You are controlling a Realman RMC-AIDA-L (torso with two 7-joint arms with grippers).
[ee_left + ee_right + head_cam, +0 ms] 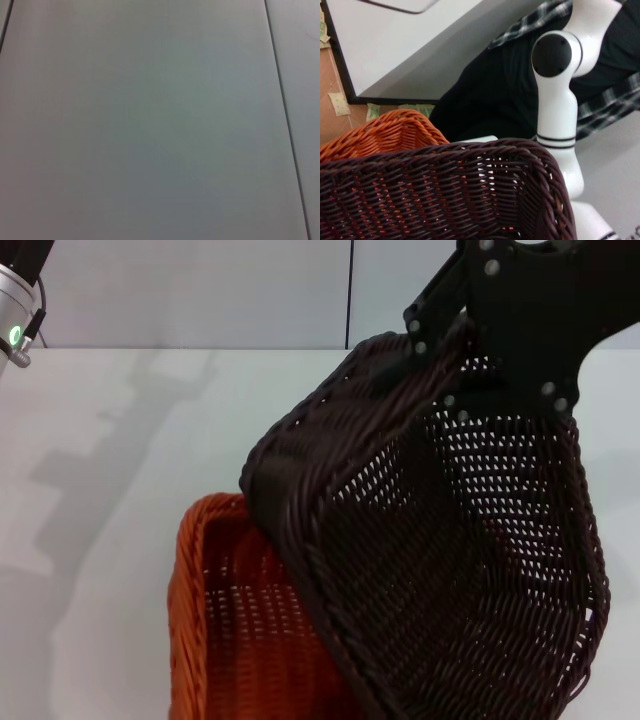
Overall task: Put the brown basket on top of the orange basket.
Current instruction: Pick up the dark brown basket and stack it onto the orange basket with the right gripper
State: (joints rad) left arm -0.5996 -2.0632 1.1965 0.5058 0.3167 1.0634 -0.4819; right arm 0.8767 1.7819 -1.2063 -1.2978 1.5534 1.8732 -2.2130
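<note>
One brown basket tilted, hanging below right gripper, over orange basket

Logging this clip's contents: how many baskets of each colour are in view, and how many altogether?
Brown basket: 1, tilted, held up at its rim by the right gripper
Orange basket: 1, on the white table, partly under the brown one
Total: 2 baskets

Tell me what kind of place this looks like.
Probably a robot test bench or lab: a bare white table, the right gripper lifting the brown basket over the orange basket; left arm parked.
</note>
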